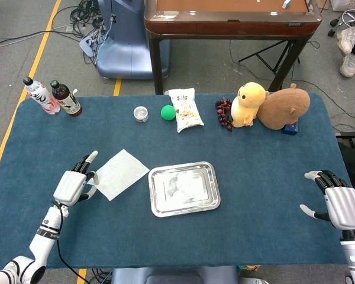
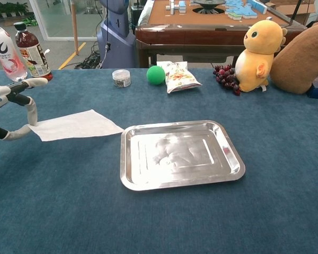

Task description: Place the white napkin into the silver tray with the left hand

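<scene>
The white napkin (image 1: 122, 172) (image 2: 74, 125) lies left of the silver tray (image 1: 184, 209) (image 2: 180, 182), with its left edge raised off the blue cloth. My left hand (image 1: 73, 185) (image 2: 9, 106) pinches that raised edge between thumb and a finger, its other fingers stretched forward. The napkin's right corner still rests on the cloth near the tray's left rim. The tray holds nothing. My right hand (image 1: 338, 203) hovers at the table's right edge, fingers apart and holding nothing; the chest view does not show it.
Two bottles (image 1: 52, 96) (image 2: 18, 51) stand at the back left. Along the back edge sit a small jar (image 1: 141, 113), a green ball (image 1: 167, 112), a snack bag (image 1: 184, 109), grapes (image 1: 223, 112), a yellow plush (image 1: 248, 104) and a brown plush (image 1: 284, 106).
</scene>
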`<state>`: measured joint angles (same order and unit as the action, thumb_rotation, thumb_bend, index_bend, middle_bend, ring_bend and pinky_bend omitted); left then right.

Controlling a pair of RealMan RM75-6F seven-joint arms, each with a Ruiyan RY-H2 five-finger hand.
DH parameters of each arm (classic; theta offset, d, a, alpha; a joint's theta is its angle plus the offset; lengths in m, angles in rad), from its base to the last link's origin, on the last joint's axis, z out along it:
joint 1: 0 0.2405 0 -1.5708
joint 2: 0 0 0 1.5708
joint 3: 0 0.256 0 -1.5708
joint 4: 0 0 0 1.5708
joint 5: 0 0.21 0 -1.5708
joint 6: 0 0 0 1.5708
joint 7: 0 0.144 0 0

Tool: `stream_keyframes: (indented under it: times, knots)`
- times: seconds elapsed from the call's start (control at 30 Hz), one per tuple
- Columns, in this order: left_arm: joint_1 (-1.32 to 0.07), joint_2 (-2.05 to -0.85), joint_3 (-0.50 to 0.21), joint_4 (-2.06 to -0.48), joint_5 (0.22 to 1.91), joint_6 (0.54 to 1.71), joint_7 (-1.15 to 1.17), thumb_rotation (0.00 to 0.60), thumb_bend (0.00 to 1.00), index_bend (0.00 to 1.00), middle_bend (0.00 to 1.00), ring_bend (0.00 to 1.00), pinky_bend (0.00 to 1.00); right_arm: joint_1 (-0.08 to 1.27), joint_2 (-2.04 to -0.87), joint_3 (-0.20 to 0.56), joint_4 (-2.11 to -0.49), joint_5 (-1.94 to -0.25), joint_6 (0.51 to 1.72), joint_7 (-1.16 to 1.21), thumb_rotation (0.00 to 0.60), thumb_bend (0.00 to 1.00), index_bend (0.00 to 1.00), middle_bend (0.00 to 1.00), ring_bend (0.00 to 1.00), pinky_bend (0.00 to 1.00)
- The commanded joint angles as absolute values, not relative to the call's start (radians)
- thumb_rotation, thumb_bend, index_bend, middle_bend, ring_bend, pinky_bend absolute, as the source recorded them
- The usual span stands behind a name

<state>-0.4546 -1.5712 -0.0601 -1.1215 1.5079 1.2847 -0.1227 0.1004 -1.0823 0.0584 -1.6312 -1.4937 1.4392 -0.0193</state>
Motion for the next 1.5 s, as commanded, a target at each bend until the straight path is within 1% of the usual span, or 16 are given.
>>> stream_keyframes:
  times: [0.03, 0.4, 0.7, 0.87, 1.1, 1.27, 1.5]
  knots:
    - [-0.453, -1.559, -0.072, -1.148, 1.498, 1.285, -0.120, 0.600, 0.39, 0.68, 0.03, 0.00, 0.23, 0.100, -1.082, 0.058, -1.632, -1.494, 1.440, -0.019, 0.600, 0.05, 0.27, 0.28, 0.18, 0.29]
    - [-0.453, -1.533, -0.122, -1.233, 1.428, 1.259, -0.119, 0.600, 0.39, 0.68, 0.04, 0.00, 0.24, 0.099, -1.081, 0.059, -1.632, -1.495, 1.442, -0.016, 0.600, 0.05, 0.28, 0.28, 0.18, 0.29]
    - [-0.453, -1.523, -0.150, -1.255, 1.395, 1.258, -0.106, 0.600, 0.39, 0.69, 0.05, 0.00, 0.25, 0.099, -1.080, 0.059, -1.632, -1.495, 1.443, -0.013, 0.600, 0.05, 0.28, 0.28, 0.18, 0.29]
    - [-0.446, -1.511, -0.152, -1.307, 1.389, 1.263, -0.098, 0.600, 0.40, 0.69, 0.05, 0.00, 0.25, 0.100, -1.081, 0.058, -1.632, -1.497, 1.441, -0.018, 0.600, 0.05, 0.28, 0.28, 0.18, 0.29]
    - [-0.440, -1.507, -0.181, -1.395, 1.352, 1.285, -0.030, 0.600, 0.44, 0.70, 0.07, 0.00, 0.25, 0.100, -1.081, 0.058, -1.633, -1.496, 1.441, -0.018, 0.600, 0.05, 0.27, 0.28, 0.18, 0.30]
    - [-0.436, -1.480, -0.165, -1.470, 1.366, 1.278, -0.018, 0.600, 0.44, 0.70, 0.07, 0.00, 0.25, 0.100, -1.080, 0.059, -1.632, -1.496, 1.441, -0.014, 0.600, 0.05, 0.27, 0.28, 0.18, 0.30]
    - [-0.437, -1.488, -0.125, -1.521, 1.446, 1.304, 0.020, 0.600, 0.44, 0.70, 0.07, 0.00, 0.25, 0.100, -1.081, 0.059, -1.632, -1.496, 1.441, -0.014, 0.600, 0.05, 0.27, 0.28, 0.18, 0.29]
